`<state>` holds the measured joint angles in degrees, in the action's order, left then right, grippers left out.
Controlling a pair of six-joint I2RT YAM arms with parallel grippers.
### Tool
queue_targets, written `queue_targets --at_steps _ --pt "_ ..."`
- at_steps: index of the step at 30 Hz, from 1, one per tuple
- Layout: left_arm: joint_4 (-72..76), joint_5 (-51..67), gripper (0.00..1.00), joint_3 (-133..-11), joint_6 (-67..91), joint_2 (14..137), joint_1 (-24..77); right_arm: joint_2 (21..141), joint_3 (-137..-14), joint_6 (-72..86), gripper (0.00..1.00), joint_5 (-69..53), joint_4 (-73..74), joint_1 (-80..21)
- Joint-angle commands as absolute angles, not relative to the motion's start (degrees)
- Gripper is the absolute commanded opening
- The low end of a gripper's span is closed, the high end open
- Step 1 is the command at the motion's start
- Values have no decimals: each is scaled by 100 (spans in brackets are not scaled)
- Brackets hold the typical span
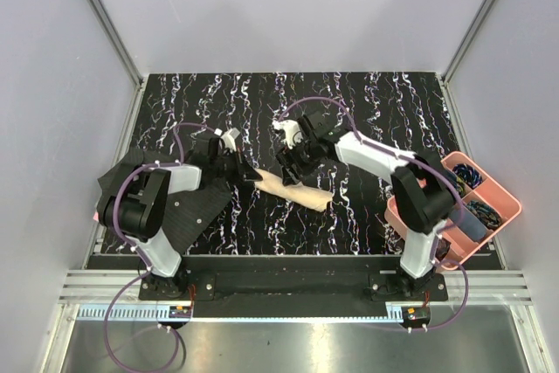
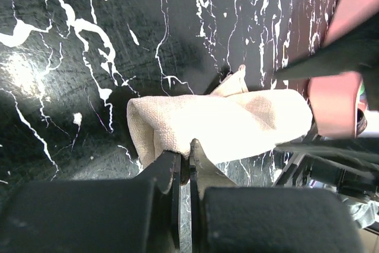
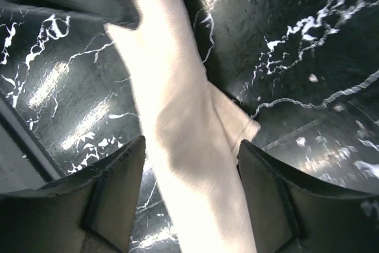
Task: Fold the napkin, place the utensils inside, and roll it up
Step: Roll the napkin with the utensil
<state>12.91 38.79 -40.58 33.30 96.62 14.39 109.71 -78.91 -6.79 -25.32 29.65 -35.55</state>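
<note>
Finds the napkin [image 1: 293,189] lying as a slim beige roll near the middle of the desk [image 1: 367,111], running from 10 o'clock down to 4 o'clock in the top view. Judging by that shape, counts folding as done and rolling as nearly or fully done.

Cannot spot the utensils in any view. Presumably wrapped inside, but nothing confirms it: no wood at the roll's open end in the left wrist view, none loose on the marbled surface.

Pinches the roll's 10 o'clock end with the left fingers [image 2: 177,163], clenched tight on a fold of cloth just beside the open mouth of the roll. Straddles the roll a little further along with the right fingers [image 1: 294,166], spread wide, one on either side of the cloth, with no squeeze evident in the right wrist view; reads as released.

Shows one loose corner poking out at 12 o'clock of the roll in the left wrist view, so perhaps leaves a little tucking or tightening to do.

Keeps well apart from the black mat [image 1: 196,211] at 8 o'clock and the pink tray [image 1: 498,194] at 4 o'clock.
</note>
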Motion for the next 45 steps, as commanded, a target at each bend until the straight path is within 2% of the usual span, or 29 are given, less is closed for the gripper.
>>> queue_targets --at_steps 1,12,25,28,29,31,36,40,45 --pt "879 3797 0 -4438 3243 9835 1450 10003 -7340 -1001 75 -1548 1970 -4077" --pt "422 3911 0 -4930 3270 10248 1397 10274 -6971 -1678 78 -248 1469 -4965" --pt "290 4060 1 -5177 3234 10389 1362 11047 -7048 -1784 77 219 1424 -5028" --pt "299 4061 9 -5177 3199 10362 1362 11241 -7242 -1574 77 325 1599 -4940" --pt "290 4061 16 -5177 3191 10354 1362 11276 -7347 -1478 77 247 1704 -4905" --pt "325 4052 23 -5168 3164 10275 1362 11390 -7435 -1346 76 98 1845 -4817" --pt "369 3876 56 -5080 3076 9915 1362 11522 -7594 -1108 67 -1184 2276 -4334" --pt "448 3674 65 -4922 2971 9616 1362 11514 -7471 -941 54 -2360 2355 -3982" --pt "659 3691 69 -4650 2892 9387 1362 11645 -7479 -747 49 -3374 2364 -3604"
